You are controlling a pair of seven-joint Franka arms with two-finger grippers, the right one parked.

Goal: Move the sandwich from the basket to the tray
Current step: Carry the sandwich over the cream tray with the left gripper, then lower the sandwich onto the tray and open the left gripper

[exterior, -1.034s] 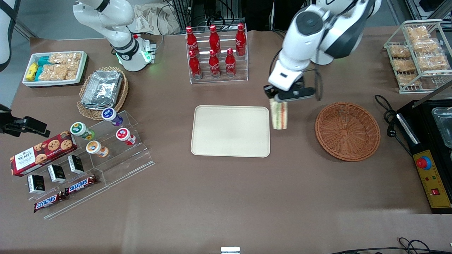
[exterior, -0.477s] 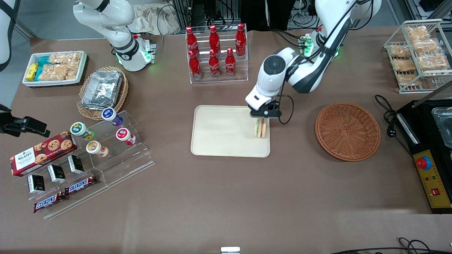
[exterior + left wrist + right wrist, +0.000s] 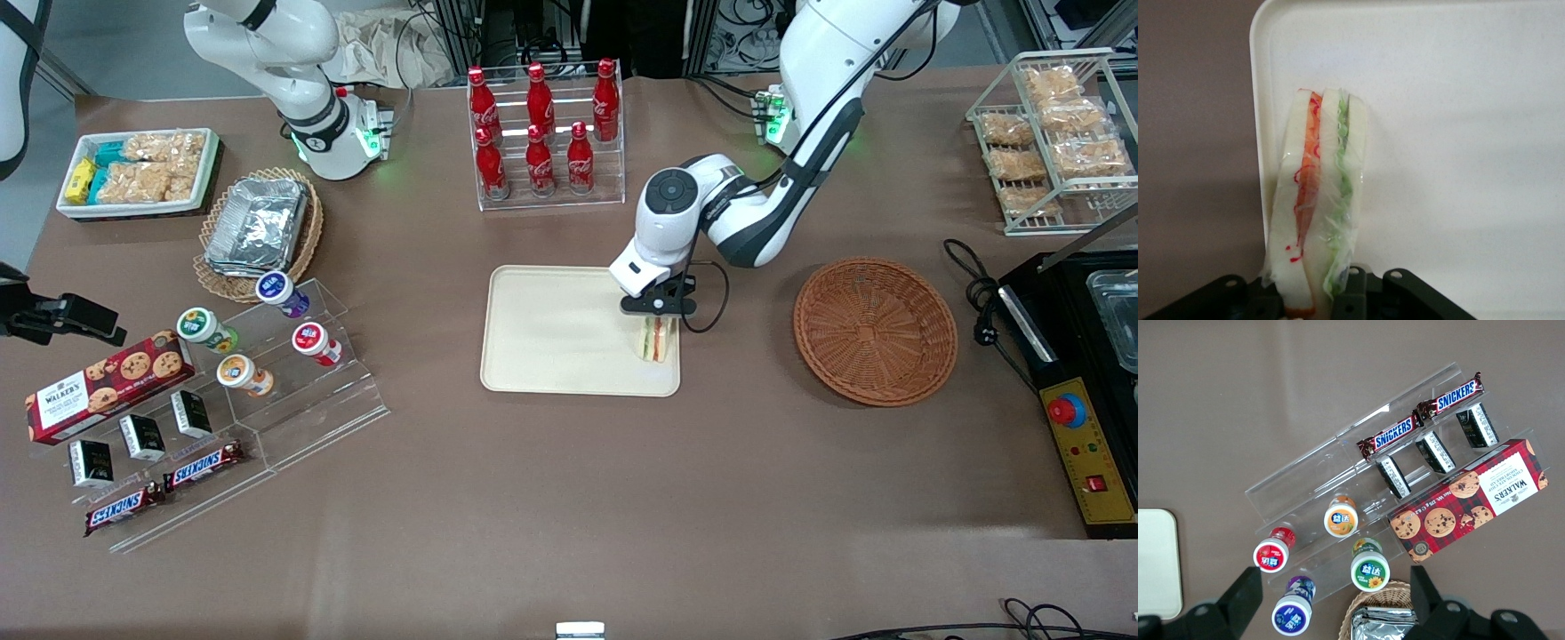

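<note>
My left-arm gripper (image 3: 656, 313) is shut on the sandwich (image 3: 655, 340), a wrapped white-bread wedge with orange-red and green layers. It holds the wedge upright, low over the cream tray (image 3: 551, 331), just inside the tray edge nearest the basket. In the left wrist view the sandwich (image 3: 1318, 200) hangs from the gripper (image 3: 1310, 295) with its tip at or just above the tray (image 3: 1445, 133), close to the rim; I cannot tell whether they touch. The reddish-brown basket (image 3: 876, 331) stands empty toward the working arm's end of the table.
A rack of red cola bottles (image 3: 544, 133) stands farther from the front camera than the tray. A clear stand with yoghurt cups (image 3: 293, 347) lies toward the parked arm's end. A black appliance (image 3: 1085, 356) and a wire snack rack (image 3: 1049, 133) are near the basket.
The gripper carried the sandwich from the gap between basket and tray to over the tray's edge, then lowered it toward the tray surface.
</note>
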